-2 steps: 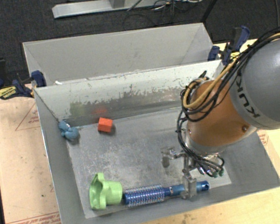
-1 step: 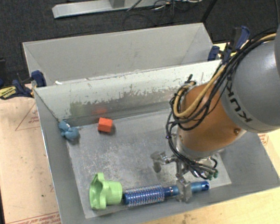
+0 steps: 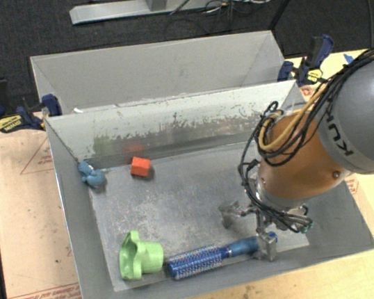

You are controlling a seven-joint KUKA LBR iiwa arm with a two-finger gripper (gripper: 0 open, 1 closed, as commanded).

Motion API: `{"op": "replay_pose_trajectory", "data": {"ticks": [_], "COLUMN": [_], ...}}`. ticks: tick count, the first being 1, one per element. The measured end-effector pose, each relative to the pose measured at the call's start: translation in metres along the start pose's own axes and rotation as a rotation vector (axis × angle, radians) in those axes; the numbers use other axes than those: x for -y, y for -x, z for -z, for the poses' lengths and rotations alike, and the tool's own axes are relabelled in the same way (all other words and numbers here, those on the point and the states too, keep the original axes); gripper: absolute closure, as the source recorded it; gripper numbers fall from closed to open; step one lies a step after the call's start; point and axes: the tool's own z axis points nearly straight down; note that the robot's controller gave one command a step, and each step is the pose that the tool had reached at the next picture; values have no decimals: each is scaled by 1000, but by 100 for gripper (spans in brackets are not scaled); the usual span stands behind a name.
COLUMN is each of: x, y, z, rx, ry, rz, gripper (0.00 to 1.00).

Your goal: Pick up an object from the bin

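My gripper (image 3: 248,233) is low at the bin's front right, under the orange wrist cover, and it is open. One fingertip (image 3: 229,216) points left over bare floor. The other (image 3: 267,249) is down at the handle end of a blue brush (image 3: 204,258), which lies along the front wall with its bristles to the left. I see nothing between the fingers. A light green cup-like piece (image 3: 139,256) lies just left of the brush's bristle end.
An orange block (image 3: 140,167) and a small light blue figure (image 3: 93,176) lie at the back left, close to the rear wall. The arm and its cables cover the right part of the bin.
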Motion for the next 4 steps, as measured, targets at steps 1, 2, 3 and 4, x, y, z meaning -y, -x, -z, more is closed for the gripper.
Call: {"op": "replay_pose_trajectory", "data": {"ticks": [1, 2, 3, 4], "x": [0, -1, -1, -1], "y": [2, 1, 2, 5], "z": [1, 0, 22, 65], "rx": [6, 2, -10, -8], "ry": [-1, 0, 5, 3], "rz": [1, 1, 2, 2], "gripper": [0, 100, 100, 100]}}
